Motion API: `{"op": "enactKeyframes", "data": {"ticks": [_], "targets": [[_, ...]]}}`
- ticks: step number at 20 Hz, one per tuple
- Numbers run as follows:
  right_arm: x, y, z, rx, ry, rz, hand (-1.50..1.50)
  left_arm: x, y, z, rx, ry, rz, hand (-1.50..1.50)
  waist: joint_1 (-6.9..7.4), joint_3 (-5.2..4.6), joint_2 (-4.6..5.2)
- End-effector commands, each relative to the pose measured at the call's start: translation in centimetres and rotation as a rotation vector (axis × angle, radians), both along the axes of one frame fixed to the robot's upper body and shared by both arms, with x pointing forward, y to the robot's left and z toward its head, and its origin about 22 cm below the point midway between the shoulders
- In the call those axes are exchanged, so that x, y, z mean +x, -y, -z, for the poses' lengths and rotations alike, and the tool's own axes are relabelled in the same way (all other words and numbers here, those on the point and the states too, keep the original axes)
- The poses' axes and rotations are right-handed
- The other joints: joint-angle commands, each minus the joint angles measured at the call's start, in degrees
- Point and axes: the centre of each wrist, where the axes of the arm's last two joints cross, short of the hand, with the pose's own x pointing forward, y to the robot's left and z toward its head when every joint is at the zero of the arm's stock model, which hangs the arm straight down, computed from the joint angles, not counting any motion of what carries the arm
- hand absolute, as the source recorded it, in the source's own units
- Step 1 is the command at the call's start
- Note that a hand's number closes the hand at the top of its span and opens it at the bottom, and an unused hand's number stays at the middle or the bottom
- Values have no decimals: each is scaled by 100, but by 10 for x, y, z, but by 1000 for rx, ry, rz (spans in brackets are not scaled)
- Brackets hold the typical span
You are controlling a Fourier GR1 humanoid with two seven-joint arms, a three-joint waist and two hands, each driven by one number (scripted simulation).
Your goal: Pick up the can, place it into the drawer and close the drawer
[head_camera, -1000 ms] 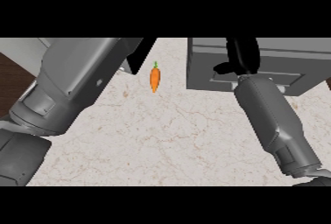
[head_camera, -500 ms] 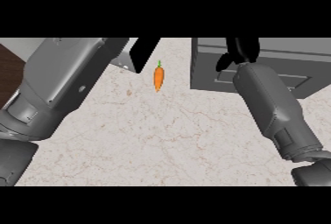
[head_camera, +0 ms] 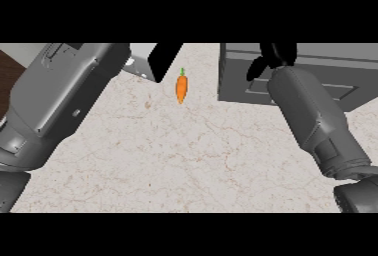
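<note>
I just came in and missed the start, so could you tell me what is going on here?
The robot is working at a counter, both forearms stretched toward its far side. Its right hand is up at the grey drawer unit; whether it holds anything cannot be seen. Its left hand is out of view beyond the top edge, and a carrot lies untouched on the counter. No can is visible.

Grey drawer unit (head_camera: 310, 75) at upper right, right hand (head_camera: 273, 59) over it, carrot (head_camera: 181, 87) on marbled counter (head_camera: 184, 155), left hand (head_camera: 164, 59) out of view.
</note>
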Motion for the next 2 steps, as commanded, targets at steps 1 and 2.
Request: {"op": "enactKeyframes", "data": {"ticks": [1, 2], "targets": [[11, -8, -45, 138, 120, -22, -150, -7, -4, 16, -1, -14, 17, -150, 72, -47, -75], [10, -18, -42, 143, 120, -33, -150, -5, -16, -3, -19, -12, 1, -150, 73, -48, -73]]}}
